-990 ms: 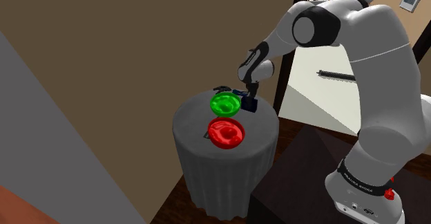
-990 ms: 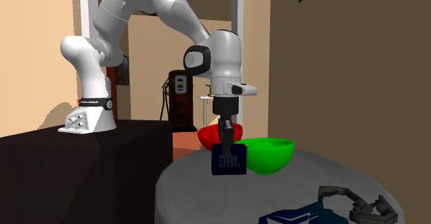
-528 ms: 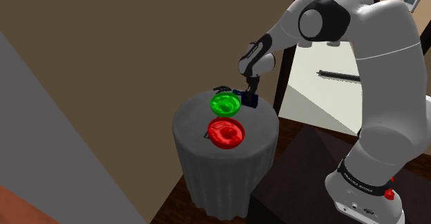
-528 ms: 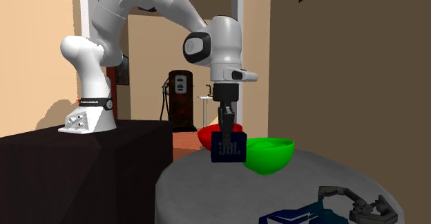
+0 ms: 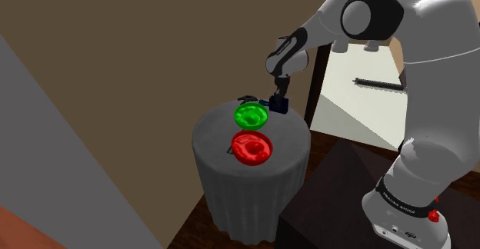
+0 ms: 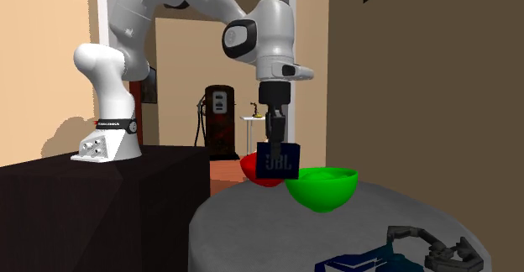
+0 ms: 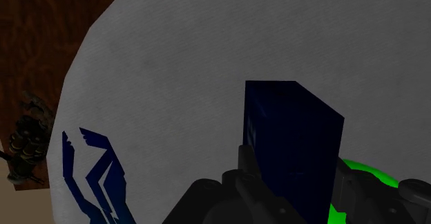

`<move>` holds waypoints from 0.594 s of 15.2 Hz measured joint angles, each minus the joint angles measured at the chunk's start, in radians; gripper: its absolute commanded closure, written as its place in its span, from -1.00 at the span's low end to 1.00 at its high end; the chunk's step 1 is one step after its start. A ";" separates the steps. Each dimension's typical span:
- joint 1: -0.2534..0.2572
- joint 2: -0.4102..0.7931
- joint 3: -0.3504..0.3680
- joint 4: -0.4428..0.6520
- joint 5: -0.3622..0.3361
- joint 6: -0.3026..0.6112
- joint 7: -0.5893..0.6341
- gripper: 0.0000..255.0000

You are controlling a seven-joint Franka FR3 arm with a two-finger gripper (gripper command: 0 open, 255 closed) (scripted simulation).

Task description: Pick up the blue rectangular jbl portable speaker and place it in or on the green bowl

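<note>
Blue speaker (image 6: 278,161) tight between the fingers (image 6: 273,126)

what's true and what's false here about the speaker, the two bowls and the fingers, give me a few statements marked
1. The blue speaker hangs clear of the table. True.
2. The speaker lies inside the green bowl. False: it is in the air beside the bowl, not in it.
3. The fingers stand open. False: they are shut on the speaker, clasping its upper part.
4. A red bowl stands on the same table as the green bowl. True.
5. The speaker rests in the red bowl. False: it is held up near the green bowl.
</note>
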 measured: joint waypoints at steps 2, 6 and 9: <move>0.002 -0.016 -0.003 0.002 -0.004 -0.018 0.003 1.00; 0.008 -0.052 -0.008 0.004 -0.014 -0.055 0.011 1.00; 0.010 -0.079 -0.013 0.013 -0.021 -0.090 0.014 1.00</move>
